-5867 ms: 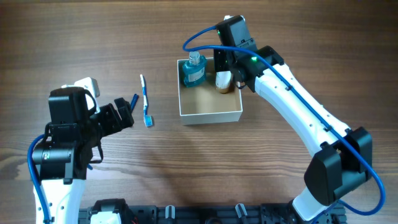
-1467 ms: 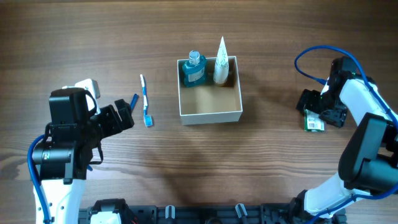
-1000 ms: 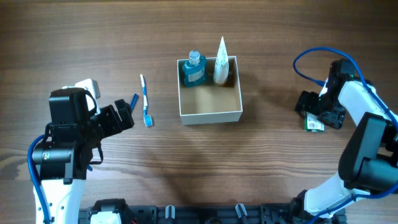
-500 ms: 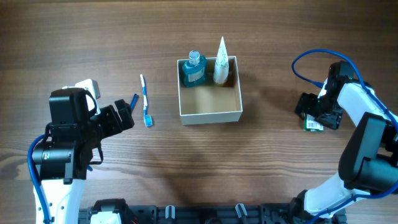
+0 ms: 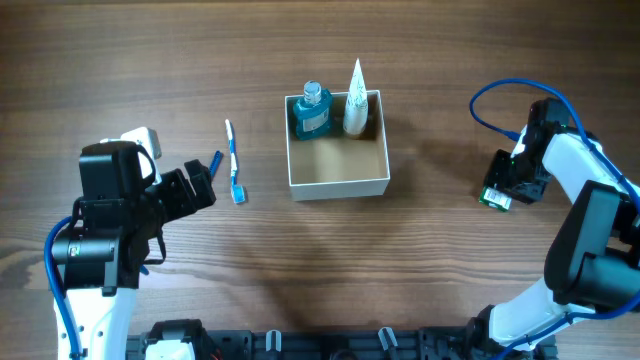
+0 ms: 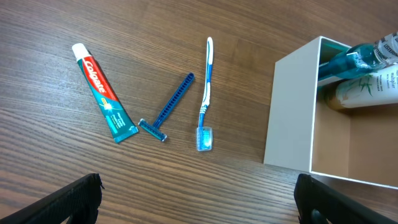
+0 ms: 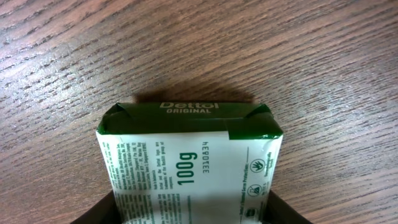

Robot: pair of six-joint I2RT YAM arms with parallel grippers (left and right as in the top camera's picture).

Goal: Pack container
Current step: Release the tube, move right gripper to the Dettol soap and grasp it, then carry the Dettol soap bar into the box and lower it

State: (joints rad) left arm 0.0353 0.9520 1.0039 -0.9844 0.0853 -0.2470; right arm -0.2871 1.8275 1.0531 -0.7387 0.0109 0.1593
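The container (image 5: 338,185), a square white-walled box with a tan inside, stands at the table's middle. It also shows in the left wrist view (image 6: 289,112). It holds a blue bottle (image 5: 312,112) and a white tube (image 5: 355,95) along its far wall. My right gripper (image 5: 505,185) is far right of the container, shut on a white-green Dettol soap packet (image 7: 189,168). The packet is tilted, with a shadow under it. My left gripper (image 5: 195,185) is open and empty left of the container, its jaws (image 6: 199,208) wide apart.
A toothbrush (image 6: 205,93), a blue razor (image 6: 171,106) and a Colgate toothpaste tube (image 6: 102,90) lie on the wood left of the container. In the overhead view the toothbrush (image 5: 233,160) lies just beyond my left gripper.
The right arm left the white tube in the container and moved to the far right. There it closed on the soap packet, which now sits tilted. The left arm has not moved.
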